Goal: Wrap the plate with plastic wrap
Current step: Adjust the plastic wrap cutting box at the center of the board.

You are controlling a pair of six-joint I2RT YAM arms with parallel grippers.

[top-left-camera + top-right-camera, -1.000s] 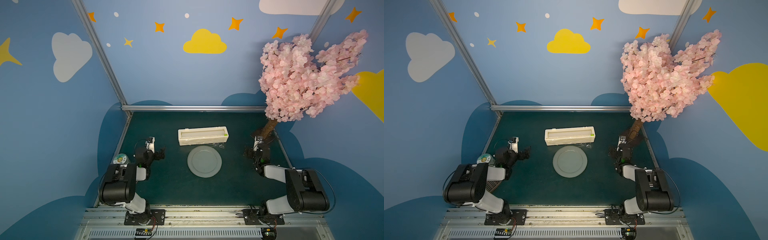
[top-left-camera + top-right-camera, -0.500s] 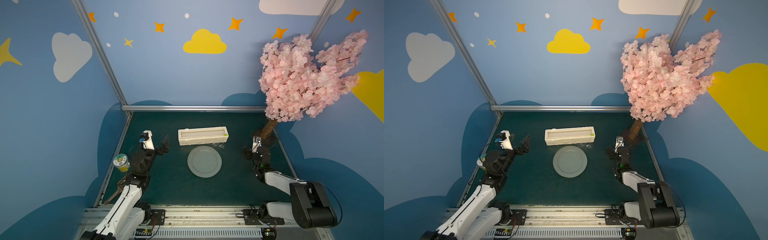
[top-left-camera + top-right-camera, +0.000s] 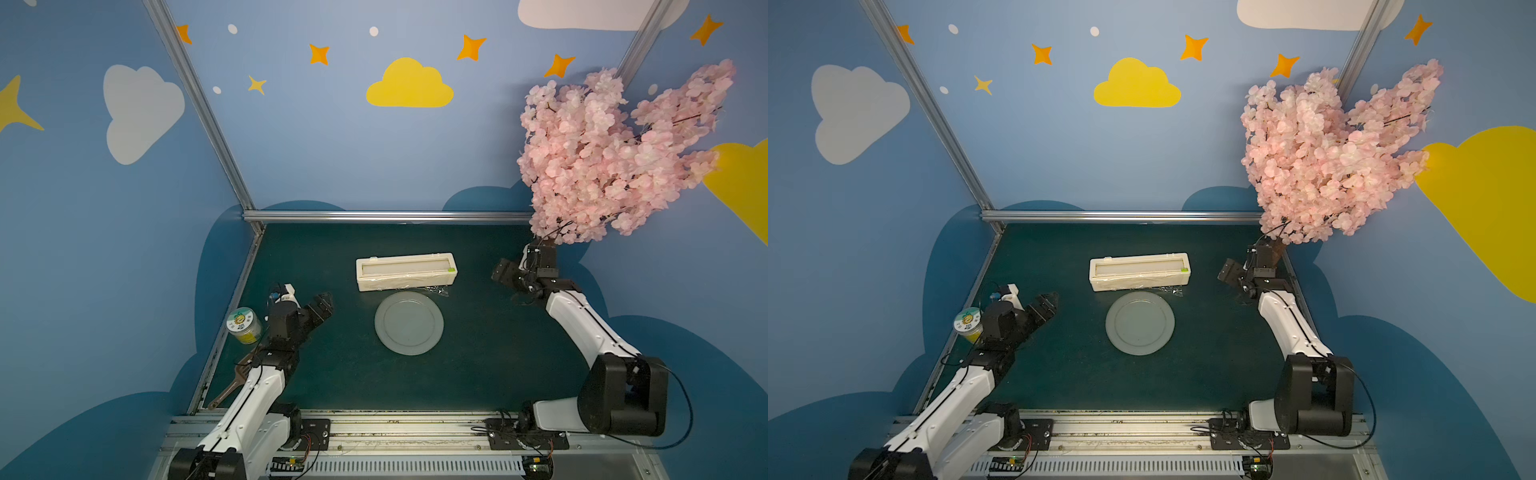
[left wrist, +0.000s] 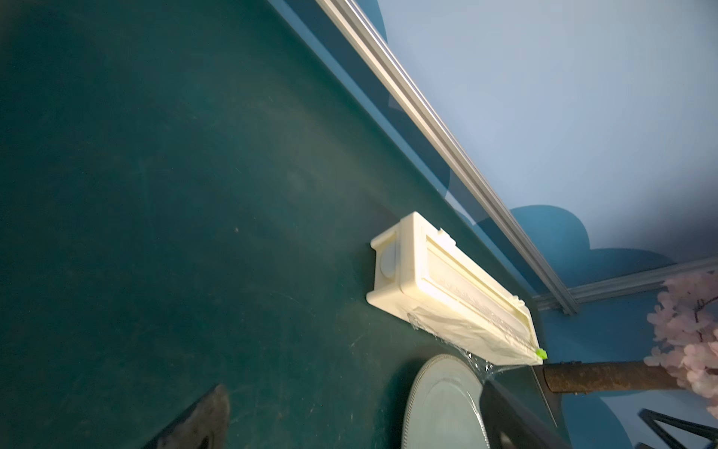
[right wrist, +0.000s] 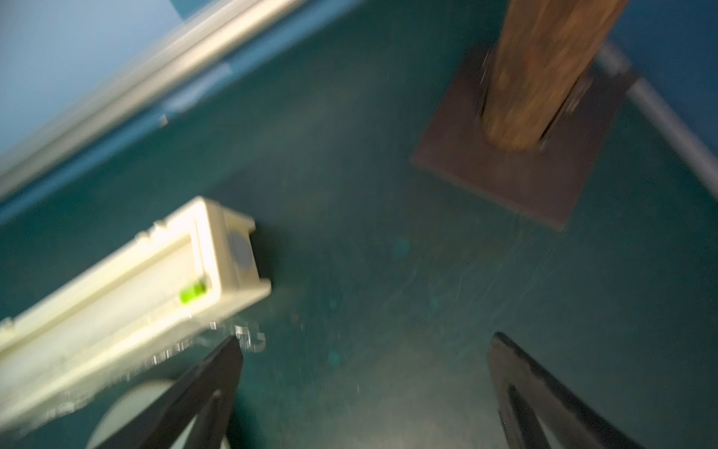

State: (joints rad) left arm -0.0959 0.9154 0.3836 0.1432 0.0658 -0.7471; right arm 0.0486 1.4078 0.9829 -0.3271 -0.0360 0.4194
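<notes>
The plate lies flat and bare near the middle of the green mat, and both top views show nothing covering it. Just behind it stands the cream dispenser box, lengthwise along the back rail. A short strip of plastic wrap hangs from the box's front lip, wrinkled and glinting. Its loose edge comes close to the plate's far rim, but contact cannot be confirmed.

Judged progress: the task is at its very start. No film is drawn over the plate. Gripping the film edge, pulling it across, cutting it and tucking it are all outstanding.

The left gripper hangs over the mat well to the plate's left, jaws spread and empty. The right gripper hangs off the box's right end, jaws likewise wide apart and holding nothing. The right wrist view is blurred but shows both fingers with only mat between them.

Clearances: open mat surrounds the plate at the front and on both sides. The gap between plate and box is narrow, which leaves little room to reach the film edge. A small jar sits at the left border beside the left arm. The blossom tree and its trunk crowd the right rear corner, close behind the right gripper.
</notes>
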